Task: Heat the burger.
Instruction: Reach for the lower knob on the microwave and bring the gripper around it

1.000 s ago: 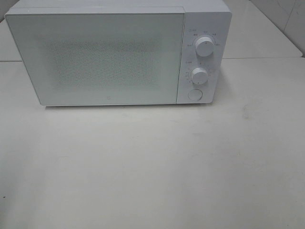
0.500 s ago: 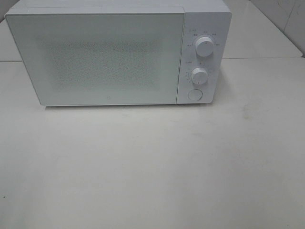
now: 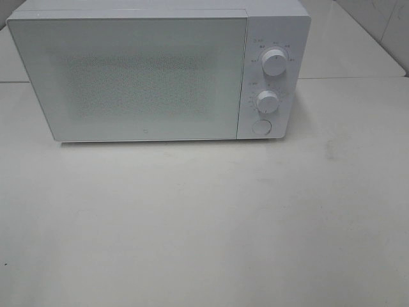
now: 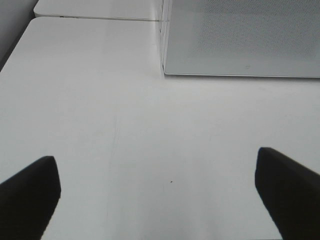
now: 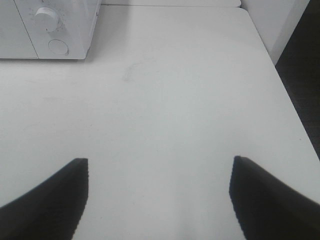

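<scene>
Microwave [image 3: 153,70], white and boxy, stands at the back of a pale table [image 3: 204,224] with its frosted door [image 3: 134,80] closed. On the panel right of the door, an upper knob [image 3: 273,62] sits above a lower knob [image 3: 267,101], with a round button [image 3: 261,126] beneath. Left gripper [image 4: 155,167] hangs over bare tabletop near the microwave's front left corner, its dark fingers spread wide with nothing between them. Right gripper [image 5: 159,165] hangs over tabletop near the control panel, likewise spread and empty. The burger shows in no view; its place cannot be told.
</scene>
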Robot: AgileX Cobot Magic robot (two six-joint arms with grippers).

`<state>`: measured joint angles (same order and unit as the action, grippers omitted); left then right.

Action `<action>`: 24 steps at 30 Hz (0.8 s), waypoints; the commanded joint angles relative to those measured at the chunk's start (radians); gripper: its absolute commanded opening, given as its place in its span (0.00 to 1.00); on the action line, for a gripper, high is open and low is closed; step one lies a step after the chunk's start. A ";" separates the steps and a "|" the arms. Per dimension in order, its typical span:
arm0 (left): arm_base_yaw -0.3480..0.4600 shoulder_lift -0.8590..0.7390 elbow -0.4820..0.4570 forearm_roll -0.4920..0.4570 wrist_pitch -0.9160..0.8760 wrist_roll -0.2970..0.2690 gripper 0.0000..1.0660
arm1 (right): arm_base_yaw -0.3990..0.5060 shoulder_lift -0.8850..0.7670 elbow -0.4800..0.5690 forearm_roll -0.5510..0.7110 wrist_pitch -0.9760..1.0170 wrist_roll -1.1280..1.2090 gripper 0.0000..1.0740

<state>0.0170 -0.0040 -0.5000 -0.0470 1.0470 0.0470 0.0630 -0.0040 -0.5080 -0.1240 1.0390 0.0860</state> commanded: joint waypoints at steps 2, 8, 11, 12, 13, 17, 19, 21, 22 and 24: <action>0.000 -0.028 0.003 -0.006 -0.010 -0.002 0.92 | -0.002 -0.018 0.001 -0.001 -0.001 0.003 0.71; 0.000 -0.026 0.003 -0.006 -0.010 -0.002 0.92 | -0.002 -0.018 0.001 -0.001 -0.001 0.003 0.71; 0.000 -0.026 0.003 -0.006 -0.010 -0.002 0.92 | -0.002 -0.018 0.001 -0.001 -0.001 0.003 0.71; 0.000 -0.026 0.003 -0.006 -0.010 -0.002 0.92 | -0.002 -0.018 0.001 -0.001 -0.001 0.003 0.71; 0.000 -0.026 0.003 -0.006 -0.010 -0.002 0.92 | -0.002 -0.018 0.001 -0.001 -0.001 0.003 0.71; 0.000 -0.026 0.003 -0.006 -0.010 -0.002 0.92 | -0.002 -0.018 0.001 -0.001 -0.001 0.003 0.71; 0.000 -0.026 0.003 -0.006 -0.010 -0.002 0.92 | -0.002 -0.018 0.001 -0.001 -0.001 0.003 0.71; 0.000 -0.026 0.003 -0.006 -0.010 -0.002 0.92 | -0.002 -0.018 0.001 -0.001 -0.001 0.004 0.71; 0.000 -0.026 0.003 -0.006 -0.010 -0.002 0.92 | -0.002 -0.018 0.001 -0.001 -0.001 0.004 0.71; 0.000 -0.026 0.003 -0.006 -0.010 -0.002 0.92 | -0.002 -0.018 0.001 -0.001 -0.001 0.004 0.71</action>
<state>0.0170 -0.0040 -0.5000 -0.0470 1.0470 0.0470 0.0630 -0.0040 -0.5080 -0.1240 1.0390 0.0860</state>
